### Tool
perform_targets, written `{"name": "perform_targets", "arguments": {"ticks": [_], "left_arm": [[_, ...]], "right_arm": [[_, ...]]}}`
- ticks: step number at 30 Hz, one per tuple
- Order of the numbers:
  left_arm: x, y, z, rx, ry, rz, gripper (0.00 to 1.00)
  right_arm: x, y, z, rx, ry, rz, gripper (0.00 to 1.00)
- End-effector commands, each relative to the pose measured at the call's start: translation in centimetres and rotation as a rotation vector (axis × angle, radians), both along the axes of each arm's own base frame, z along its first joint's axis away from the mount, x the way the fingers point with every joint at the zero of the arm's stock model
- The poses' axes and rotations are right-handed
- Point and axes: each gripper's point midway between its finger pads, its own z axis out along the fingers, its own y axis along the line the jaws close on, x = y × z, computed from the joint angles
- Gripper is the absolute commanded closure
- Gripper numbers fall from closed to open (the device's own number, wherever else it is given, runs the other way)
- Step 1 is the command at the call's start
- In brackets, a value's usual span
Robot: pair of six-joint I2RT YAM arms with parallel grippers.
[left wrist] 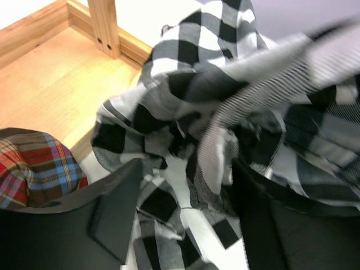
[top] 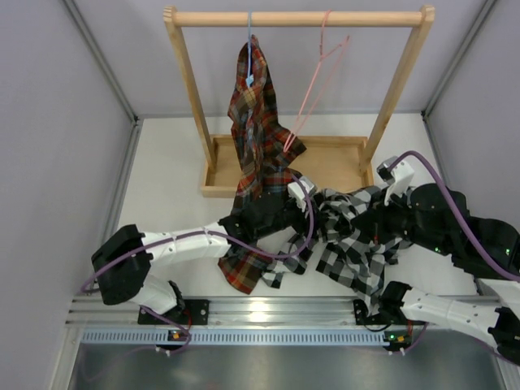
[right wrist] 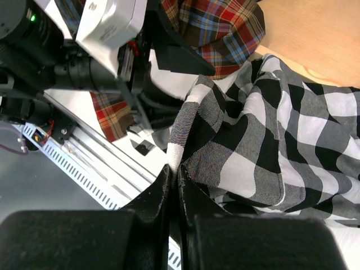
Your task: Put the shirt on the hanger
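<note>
Right wrist view, nearest first: the right gripper (right wrist: 174,171) has its black fingers pressed together on a folded edge of the black-and-white large-check fabric shirt (right wrist: 270,129), pinching the cloth. In the left wrist view the left gripper (left wrist: 185,185) has its fingers (left wrist: 115,219) spread, with bunched check cloth in the gap between them; whether either pad touches it cannot be told. From the top camera, the shirt is held up crumpled over the white table (top: 162,187) between the two arms, just in front of the light wooden clothes rack (top: 301,18). A red, brown and blue tartan shirt (top: 256,122) hangs from a light blue hanger (top: 249,32) on the rack's rail, its tail trailing onto the table beside the left gripper. Farther right on the same rail hangs the thin pink wire hanger (top: 313,85), tilted, well apart from the check shirt.
</note>
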Motion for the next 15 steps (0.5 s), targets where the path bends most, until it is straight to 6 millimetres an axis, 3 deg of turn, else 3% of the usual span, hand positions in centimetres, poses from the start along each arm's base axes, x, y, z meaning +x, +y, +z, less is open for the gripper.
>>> {"name": "perform_targets", "arguments": {"ticks": [1,2,3,5,6,8,9,10,11,12,14,15], "left_arm": [[1.1,-1.7,4.5,-0.177,-0.019,-0.021,0.34],[0.7,-2.1,4.7,-0.191,-0.014,-0.051,0.42],[0.7,-2.4,4.3,-0.185,-0.006,-0.059,0.63],[0.7,-2.7,4.9,-0.183,0.008,-0.061,0.80],[0.7,-2.4,5.9,-0.189,0.006,-0.052,1.00],[0.8,-1.5,8.2,-0.201,-0.013,-0.021,1.00],[1.0,-0.5,8.3,-0.169,-0.002,0.018,1.00],[1.0,1.2,11.3,-0.204,-0.035,0.060,1.00],[0.8,2.1,12.7,-0.202,-0.056,0.075,1.00],[0.5,3.2,15.0,-0.203,-0.070,0.088,1.00],[-0.6,6.3,20.9,-0.262,-0.155,0.104,1.00],[-1.5,7.7,25.4,-0.328,-0.204,0.103,1.00]], "right_arm": [[-0.2,-0.5,1.3,0.027,-0.030,0.000,1.00],[-0.1,-0.7,1.2,0.023,-0.032,-0.008,1.00],[0.2,-1.0,1.2,0.017,-0.040,-0.028,1.00],[0.5,-1.2,1.4,0.019,-0.050,-0.053,1.00],[1.0,-1.5,1.5,0.016,-0.058,-0.090,1.00],[1.5,-1.7,1.8,0.013,-0.073,-0.117,1.00],[2.0,-1.6,2.7,0.029,-0.105,-0.128,1.00],[2.2,-1.5,3.5,0.045,-0.127,-0.129,1.00],[2.5,-1.3,4.3,0.056,-0.147,-0.126,1.00],[2.7,-0.8,6.8,0.089,-0.192,-0.108,1.00],[2.8,-0.2,9.8,0.127,-0.235,-0.082,1.00],[2.3,0.6,13.3,0.183,-0.279,-0.020,1.00]]}}
